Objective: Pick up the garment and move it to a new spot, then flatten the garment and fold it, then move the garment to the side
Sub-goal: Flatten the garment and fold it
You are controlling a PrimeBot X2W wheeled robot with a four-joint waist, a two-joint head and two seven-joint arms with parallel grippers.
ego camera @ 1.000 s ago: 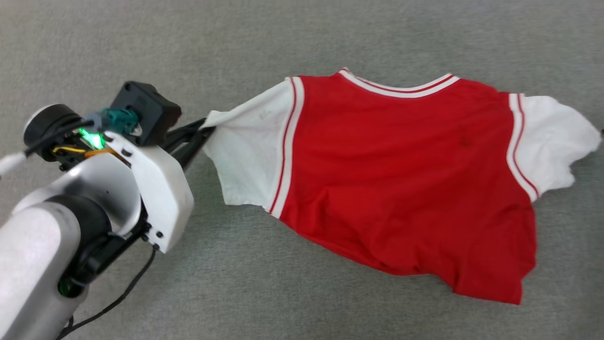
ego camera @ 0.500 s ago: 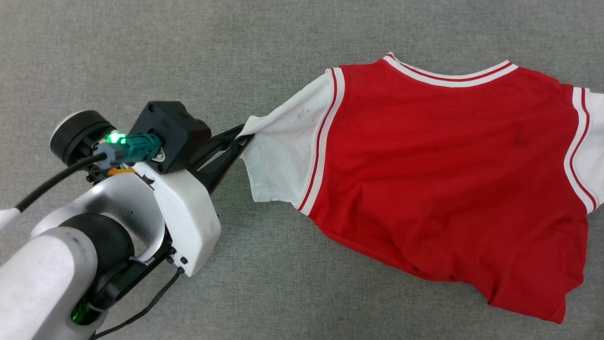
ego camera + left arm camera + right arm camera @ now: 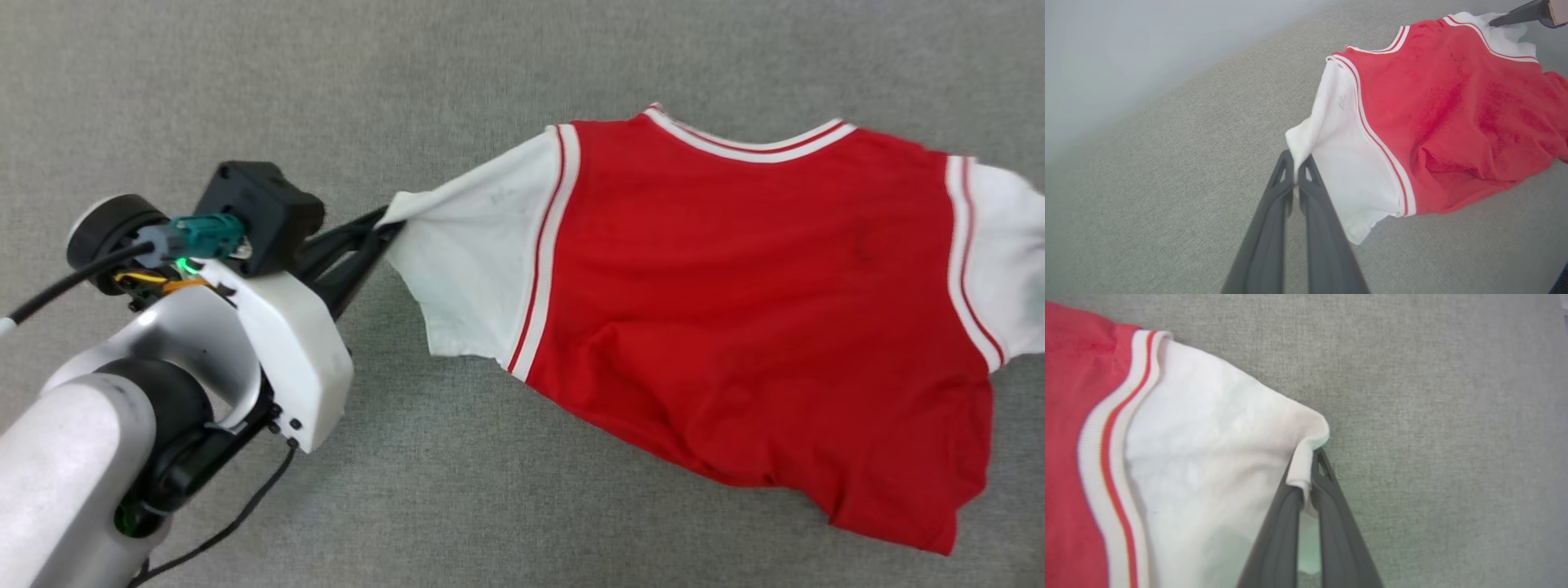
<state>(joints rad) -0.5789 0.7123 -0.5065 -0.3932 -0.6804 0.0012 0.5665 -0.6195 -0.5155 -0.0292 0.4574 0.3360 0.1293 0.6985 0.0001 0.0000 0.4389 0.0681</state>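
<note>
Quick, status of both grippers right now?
Left gripper: shut on one white sleeve of the thin red jersey garment.
Right gripper: shut on its other white sleeve.

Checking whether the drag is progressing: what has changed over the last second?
The right gripper came down and shut. The whole head view shifted right, then partly back, so the camera moved, and the shirt and left gripper shifted together in it. The right gripper took hold of the other white sleeve, and nothing was let go. The left gripper stayed shut on the tip of the white sleeve, and the shirt stayed spread out.
</note>
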